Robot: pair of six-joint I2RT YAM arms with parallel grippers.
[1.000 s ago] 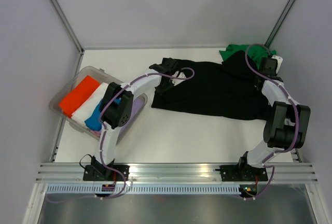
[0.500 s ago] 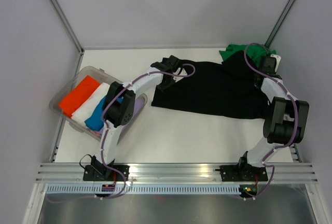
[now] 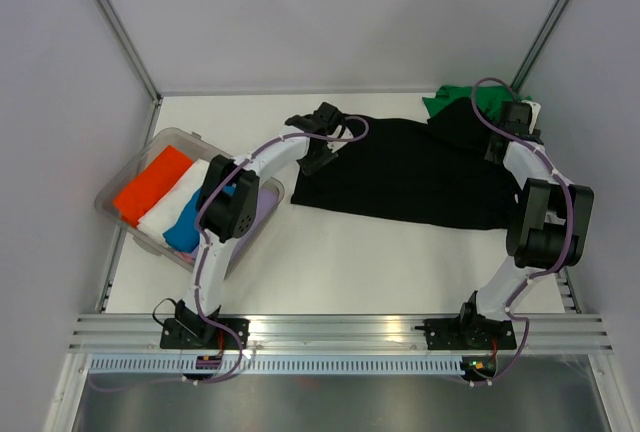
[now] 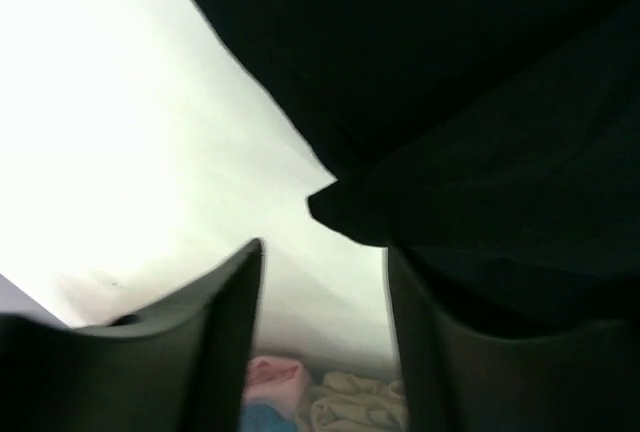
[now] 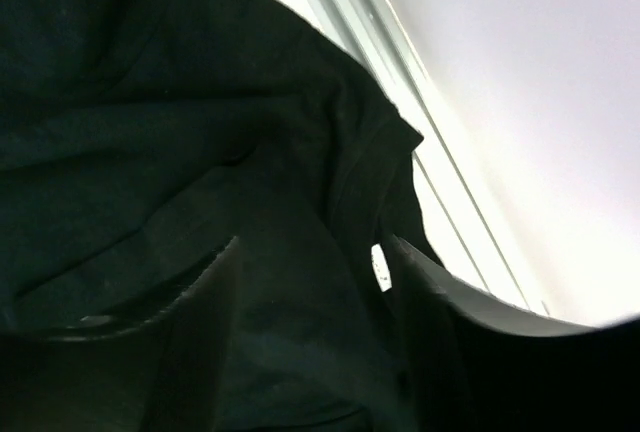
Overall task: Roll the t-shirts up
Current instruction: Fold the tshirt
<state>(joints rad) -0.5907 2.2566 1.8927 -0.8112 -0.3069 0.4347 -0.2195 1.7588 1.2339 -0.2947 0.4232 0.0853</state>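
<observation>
Two t-shirts lie on the white tabletop. The black t-shirt is spread flat across the middle and reaches over to the right side. The green t-shirt sits bunched in the far right corner, and the black one's far right edge laps over it. Your left claw hangs over the left end of the black shirt. In the left wrist view its fingers stand apart with bare tabletop showing in the gap. A pointed corner of the black cloth lies just ahead of that gap, and nothing is pinched between the fingers. The right-hand finger overlaps the dark cloth in that view, so you cannot tell whether it touches. Your right claw is over the right end of the same shirt, close to the green one. In the right wrist view its fingers are also spread wide. Wrinkled black fabric fills the space between and beyond them, and none of it looks gathered or gripped. A small white label shows on the cloth near the right-hand finger, and a sliver of green peeks in at the top edge. A metal rail runs past the shirt's edge. To the left of the arms a clear plastic bin sits on the tabletop, close to the left end of the black shirt. It holds folded cloths in orange, white and blue, side by side.
</observation>
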